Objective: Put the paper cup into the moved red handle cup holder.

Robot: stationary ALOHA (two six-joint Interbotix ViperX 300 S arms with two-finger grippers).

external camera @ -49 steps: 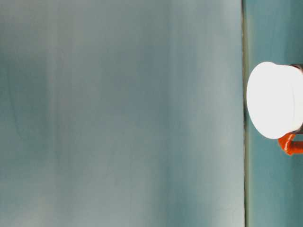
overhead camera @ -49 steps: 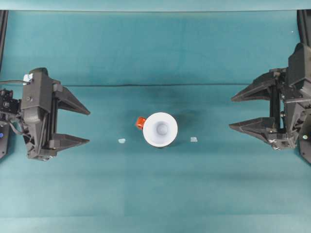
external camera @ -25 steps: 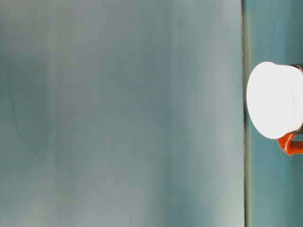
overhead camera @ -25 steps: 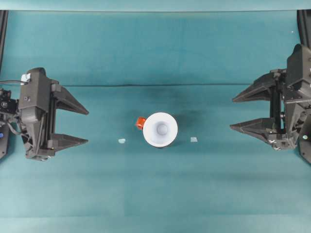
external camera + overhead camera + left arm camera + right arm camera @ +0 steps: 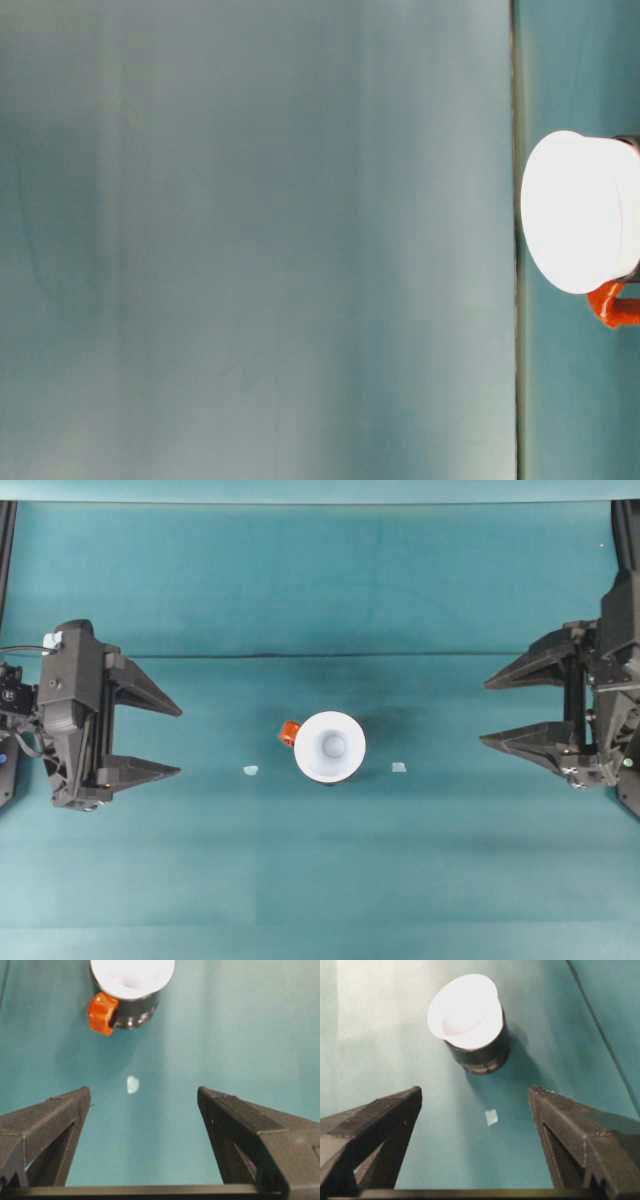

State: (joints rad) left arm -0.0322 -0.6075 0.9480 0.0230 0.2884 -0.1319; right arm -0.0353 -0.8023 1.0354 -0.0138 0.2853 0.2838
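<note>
The paper cup (image 5: 330,746) sits upright inside the red handle cup holder (image 5: 482,1052) at table centre. From overhead the cup rim hides the holder body, leaving the orange handle tab at 9 o'clock. The left gripper (image 5: 178,741) and right gripper (image 5: 484,712) stand well apart from it, jaws spread wide, holding nothing. The table-level view cuts off the cup's base.
</note>
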